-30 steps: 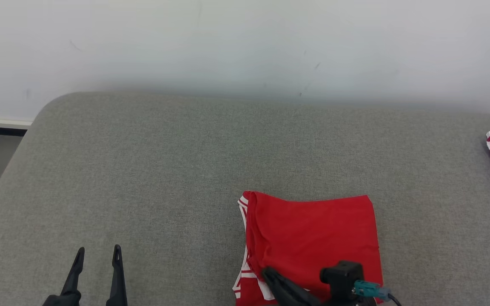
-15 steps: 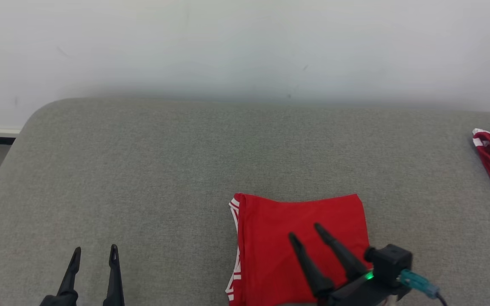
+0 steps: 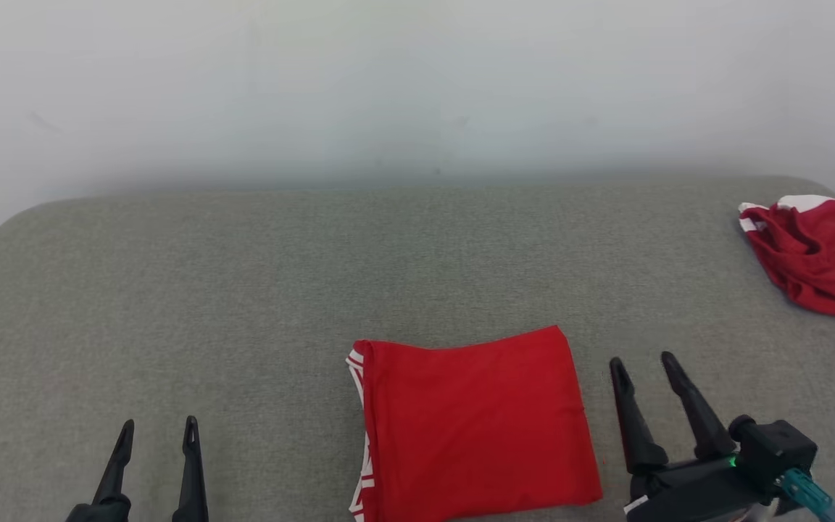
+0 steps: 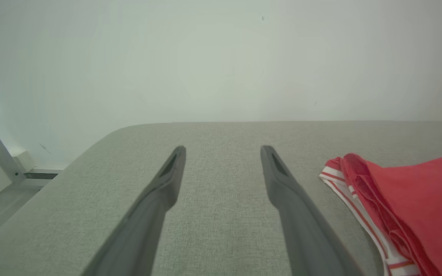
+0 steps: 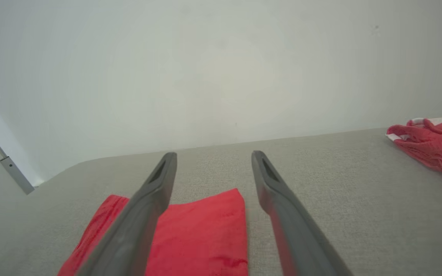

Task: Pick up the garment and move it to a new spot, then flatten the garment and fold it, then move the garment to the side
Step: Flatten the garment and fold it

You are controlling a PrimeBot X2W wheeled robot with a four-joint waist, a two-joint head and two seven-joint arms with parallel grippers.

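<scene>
Both stand wide open and empty: our left gripper (image 3: 159,428) and right gripper (image 3: 642,360). We see the folded garment (image 3: 472,420) flat on the grey pad (image 3: 243,290) between them; pinching one layer could unfold it.

Folded garment (image 3: 472,424) flat on table (image 3: 243,290), front centre. Right pincer (image 3: 641,358) just right of it, not touching; left pincer (image 3: 159,423) well apart on its left, both near table front. Crumpled garment (image 3: 816,254) on table far right, further back. Wall (image 3: 417,87) behind table.
</scene>
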